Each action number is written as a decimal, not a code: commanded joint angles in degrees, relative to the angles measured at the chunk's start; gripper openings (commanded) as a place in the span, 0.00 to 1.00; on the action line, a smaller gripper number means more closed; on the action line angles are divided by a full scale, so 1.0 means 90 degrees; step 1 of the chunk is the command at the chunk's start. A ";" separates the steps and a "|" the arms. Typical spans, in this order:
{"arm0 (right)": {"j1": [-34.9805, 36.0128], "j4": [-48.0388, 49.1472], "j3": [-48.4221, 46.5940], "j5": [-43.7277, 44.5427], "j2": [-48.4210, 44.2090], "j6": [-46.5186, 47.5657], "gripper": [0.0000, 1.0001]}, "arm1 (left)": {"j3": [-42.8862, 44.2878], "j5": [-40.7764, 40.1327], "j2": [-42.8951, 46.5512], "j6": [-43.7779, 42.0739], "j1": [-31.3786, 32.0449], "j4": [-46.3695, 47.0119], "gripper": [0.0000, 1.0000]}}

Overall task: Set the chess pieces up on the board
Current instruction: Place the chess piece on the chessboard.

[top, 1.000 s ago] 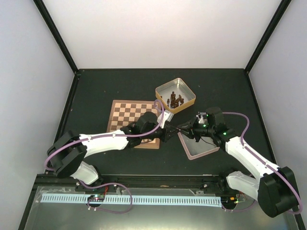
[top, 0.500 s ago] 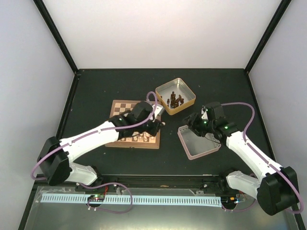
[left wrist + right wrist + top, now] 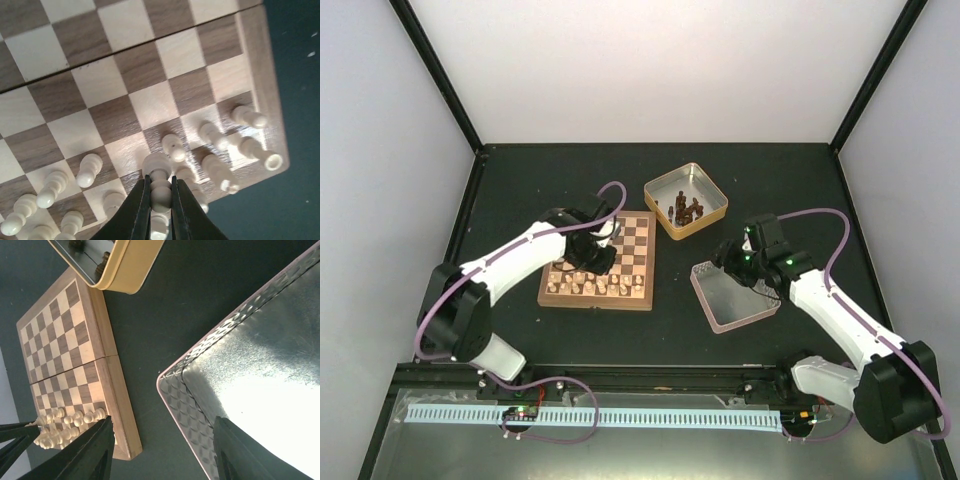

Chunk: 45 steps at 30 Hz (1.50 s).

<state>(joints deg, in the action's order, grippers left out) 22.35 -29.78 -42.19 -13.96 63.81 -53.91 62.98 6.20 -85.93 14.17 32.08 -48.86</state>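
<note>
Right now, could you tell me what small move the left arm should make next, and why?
Probably lower the left gripper straight down and set its pale chess piece on the chessboard: the jaws are shut on that piece above the rows where the other pale pieces stand.

White arm links (image 3: 510,262), black joints (image 3: 455,322), purple cables (image 3: 830,225), black right claw (image 3: 162,425)
</note>
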 commanded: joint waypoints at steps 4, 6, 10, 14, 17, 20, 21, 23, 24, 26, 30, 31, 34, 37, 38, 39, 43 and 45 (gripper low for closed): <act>-0.0051 -0.0076 -0.0031 0.0222 0.0059 0.0214 0.55 | 0.0740 0.0155 -0.0760 -0.0284 -0.0368 -0.0748 0.02; -0.0054 -0.0087 -0.0024 0.0233 0.0062 0.0231 0.55 | 0.0886 0.0198 -0.0947 -0.0360 -0.0406 -0.0843 0.03; -0.0049 -0.0110 -0.0010 0.0240 0.0071 0.0252 0.55 | 0.1012 0.0285 -0.1262 -0.0558 -0.0438 -0.1011 0.03; -0.0044 -0.0140 0.0001 0.0288 0.0054 0.0270 0.55 | 0.1001 0.0378 -0.1451 -0.0732 -0.0449 -0.1168 0.04; -0.0048 -0.0147 0.0015 0.0318 0.0045 0.0269 0.55 | 0.0947 0.0380 -0.1529 -0.0777 -0.0458 -0.1189 0.05; -0.0057 -0.0160 0.0011 0.0338 0.0072 0.0279 0.55 | 0.0942 0.0370 -0.1591 -0.0780 -0.0469 -0.1184 0.05; -0.0052 -0.0171 0.0002 0.0339 0.0071 0.0285 0.55 | 0.0942 0.0375 -0.1607 -0.0791 -0.0468 -0.1174 0.06; -0.0051 -0.0185 -0.0009 0.0357 0.0080 0.0292 0.55 | 0.0951 0.0362 -0.1666 -0.0793 -0.0476 -0.1168 0.07; -0.0051 -0.0181 -0.0009 0.0364 0.0087 0.0290 0.55 | 0.0951 0.0352 -0.1684 -0.0800 -0.0478 -0.1163 0.07; -0.0051 -0.0196 -0.0012 0.0377 0.0078 0.0287 0.55 | 0.0956 0.0338 -0.1734 -0.0818 -0.0487 -0.1172 0.08; -0.0049 -0.0206 -0.0003 0.0398 0.0087 0.0282 0.55 | 0.0946 0.0317 -0.1837 -0.0887 -0.0493 -0.1201 0.09; -0.0052 -0.0202 -0.0008 0.0398 0.0095 0.0283 0.55 | 0.0942 0.0275 -0.1852 -0.0880 -0.0488 -0.1193 0.09; -0.0051 -0.0211 -0.0020 0.0390 0.0125 0.0278 0.54 | 0.0960 0.0249 -0.1904 -0.0872 -0.0488 -0.1181 0.10; -0.0051 -0.0231 -0.0038 0.0408 0.0117 0.0281 0.54 | 0.0971 0.0237 -0.1934 -0.0862 -0.0488 -0.1171 0.14; -0.0052 -0.0237 -0.0038 0.0421 0.0110 0.0281 0.54 | 0.0971 0.0234 -0.1936 -0.0862 -0.0493 -0.1172 0.16; -0.0052 -0.0237 -0.0038 0.0434 0.0095 0.0278 0.54 | 0.0979 0.0236 -0.1936 -0.0862 -0.0489 -0.1173 0.17; -0.0051 -0.0264 -0.0038 0.0447 0.0069 0.0285 0.54 | 0.1007 0.0250 -0.1891 -0.0855 -0.0488 -0.1163 0.22; -0.0045 -0.0262 -0.0039 0.0456 0.0049 0.0278 0.54 | 0.1027 0.0258 -0.1850 -0.0854 -0.0493 -0.1146 0.24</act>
<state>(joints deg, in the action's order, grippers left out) 22.35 -31.73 -42.19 -11.35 64.77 -52.34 70.37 8.58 -102.78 7.07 28.08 -58.39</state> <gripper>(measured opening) 0.545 0.226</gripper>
